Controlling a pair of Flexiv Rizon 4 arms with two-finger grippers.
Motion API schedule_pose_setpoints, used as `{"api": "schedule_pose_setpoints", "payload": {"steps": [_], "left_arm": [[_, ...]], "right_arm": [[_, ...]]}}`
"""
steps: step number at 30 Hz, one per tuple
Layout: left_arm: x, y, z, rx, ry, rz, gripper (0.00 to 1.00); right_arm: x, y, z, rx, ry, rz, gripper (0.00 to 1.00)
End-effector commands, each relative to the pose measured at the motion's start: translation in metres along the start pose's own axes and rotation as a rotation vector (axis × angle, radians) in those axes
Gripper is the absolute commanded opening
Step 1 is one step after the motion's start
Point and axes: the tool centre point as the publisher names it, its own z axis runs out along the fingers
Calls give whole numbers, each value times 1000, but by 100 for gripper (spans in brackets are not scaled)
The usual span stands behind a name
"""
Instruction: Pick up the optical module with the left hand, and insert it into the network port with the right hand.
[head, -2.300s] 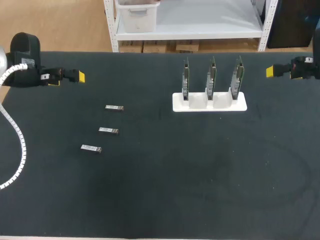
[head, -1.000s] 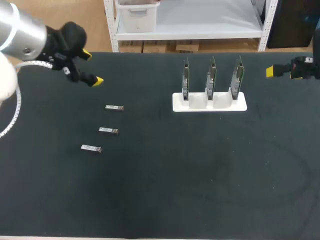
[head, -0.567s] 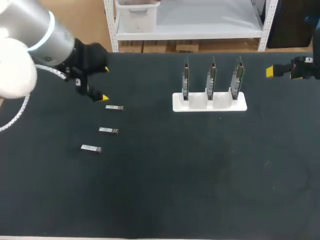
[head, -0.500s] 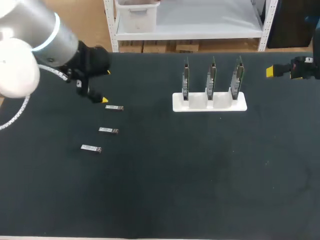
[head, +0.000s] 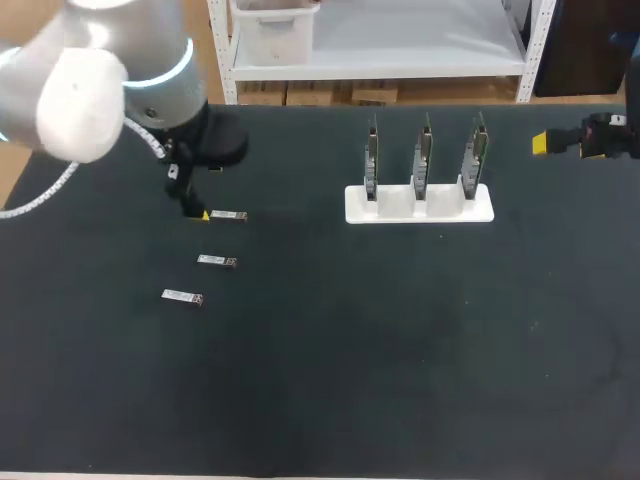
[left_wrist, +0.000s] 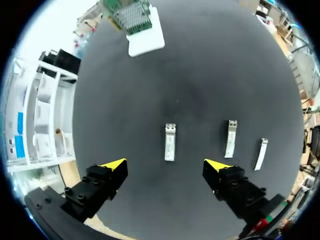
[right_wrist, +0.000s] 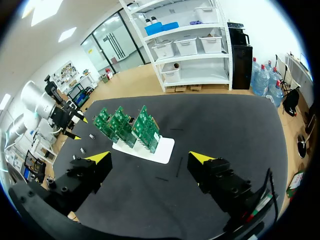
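Head view: at upper left the left gripper hangs over the farthest optical module, one yellow tip apparently just beside its end. Two other modules lie below it. At upper right, the right gripper sits near the white rack of network cards. Left wrist view: the fingers are spread wide, and the module lies flat just ahead between them, untouched. Right wrist view: the fingers are apart and grasp nothing, with the rack well ahead.

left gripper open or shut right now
Open: the left gripper has its yellow tips wide apart, an optical module lying untouched on the table ahead of it.
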Motion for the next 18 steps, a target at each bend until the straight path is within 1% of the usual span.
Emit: {"api": "schedule_pose_setpoints", "payload": {"steps": [1, 8, 18], "left_arm": [[0, 3, 9, 5, 73, 0, 100], [1, -9, 16, 42, 60, 11, 100], [-7, -15, 27, 67, 53, 1, 100]], "right_arm": [[0, 0, 0, 0, 0, 0, 100], [0, 0, 0, 0, 0, 0, 100], [0, 0, 0, 0, 0, 0, 100]]}}
